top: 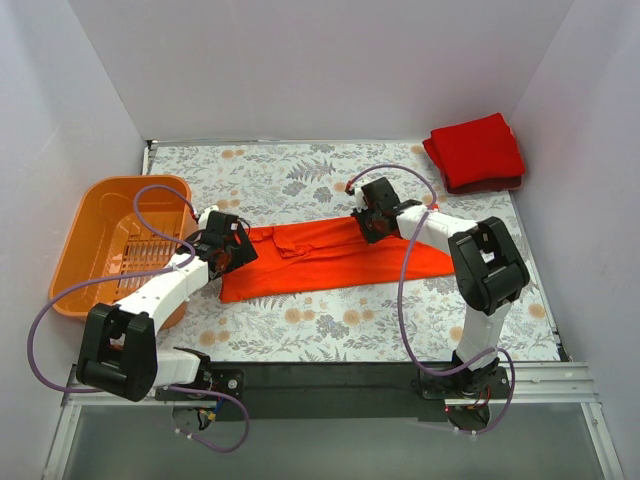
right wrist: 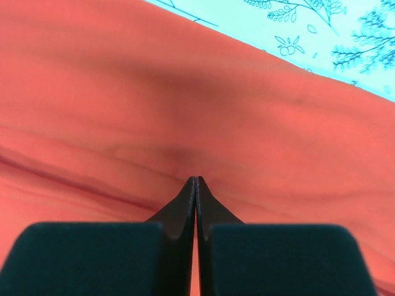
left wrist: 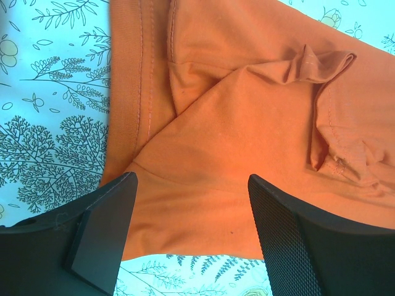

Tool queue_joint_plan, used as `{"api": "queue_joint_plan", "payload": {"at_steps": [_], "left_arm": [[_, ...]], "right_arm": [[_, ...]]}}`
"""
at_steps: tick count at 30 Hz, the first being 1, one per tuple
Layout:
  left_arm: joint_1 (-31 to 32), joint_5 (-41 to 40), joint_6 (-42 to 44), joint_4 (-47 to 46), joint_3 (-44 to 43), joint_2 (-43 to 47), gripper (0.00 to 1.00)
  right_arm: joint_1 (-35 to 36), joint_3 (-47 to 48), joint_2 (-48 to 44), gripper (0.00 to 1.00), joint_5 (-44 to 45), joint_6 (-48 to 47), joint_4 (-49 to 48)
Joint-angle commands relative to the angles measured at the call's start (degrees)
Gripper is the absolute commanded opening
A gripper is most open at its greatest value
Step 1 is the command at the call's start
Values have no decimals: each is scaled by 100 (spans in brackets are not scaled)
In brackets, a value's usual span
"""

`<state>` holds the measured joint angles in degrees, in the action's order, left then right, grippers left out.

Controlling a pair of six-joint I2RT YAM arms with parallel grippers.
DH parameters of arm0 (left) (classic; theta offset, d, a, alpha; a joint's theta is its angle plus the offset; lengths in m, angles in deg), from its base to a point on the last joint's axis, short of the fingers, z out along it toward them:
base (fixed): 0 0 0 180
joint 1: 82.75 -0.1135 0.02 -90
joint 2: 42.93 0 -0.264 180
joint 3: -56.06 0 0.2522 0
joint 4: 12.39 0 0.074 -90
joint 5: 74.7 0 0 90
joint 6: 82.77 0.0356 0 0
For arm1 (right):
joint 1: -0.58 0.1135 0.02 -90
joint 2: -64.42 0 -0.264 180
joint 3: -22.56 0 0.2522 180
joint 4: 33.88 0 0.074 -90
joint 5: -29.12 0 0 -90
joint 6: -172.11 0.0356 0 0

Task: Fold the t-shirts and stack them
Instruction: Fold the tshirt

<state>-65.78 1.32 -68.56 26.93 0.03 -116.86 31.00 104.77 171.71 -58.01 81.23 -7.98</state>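
Lying stretched across the table, the orange shirt spans both arms. The left gripper hovers wide open over its left end, holding nothing. The right gripper is shut, its tips on the cloth mid-shirt. The red shirt sits folded in the far right corner.

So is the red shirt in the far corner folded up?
Folded. The red shirt sits as a neat, thick square with stacked layers at its edge.

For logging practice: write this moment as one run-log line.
left gripper: open over orange-red shirt; right gripper: shut, tips on it; dark-red shirt: folded
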Motion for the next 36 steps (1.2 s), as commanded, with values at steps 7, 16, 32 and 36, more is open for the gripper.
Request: {"api": "queue_joint_plan", "payload": {"at_steps": [7, 16, 32, 36], "left_arm": [[-27, -88, 82, -60, 34, 81, 72], [-36, -105, 82, -60, 25, 98, 72], [-27, -114, 91, -69, 34, 72, 72], [-36, -105, 91, -60, 34, 81, 72]], "right_arm": [[35, -24, -516, 23, -226, -1273, 350], [368, 116, -287, 31, -130, -2249, 342], [562, 380, 170, 29, 451, -2662, 227], [580, 398, 214, 29, 460, -2680, 201]]}}
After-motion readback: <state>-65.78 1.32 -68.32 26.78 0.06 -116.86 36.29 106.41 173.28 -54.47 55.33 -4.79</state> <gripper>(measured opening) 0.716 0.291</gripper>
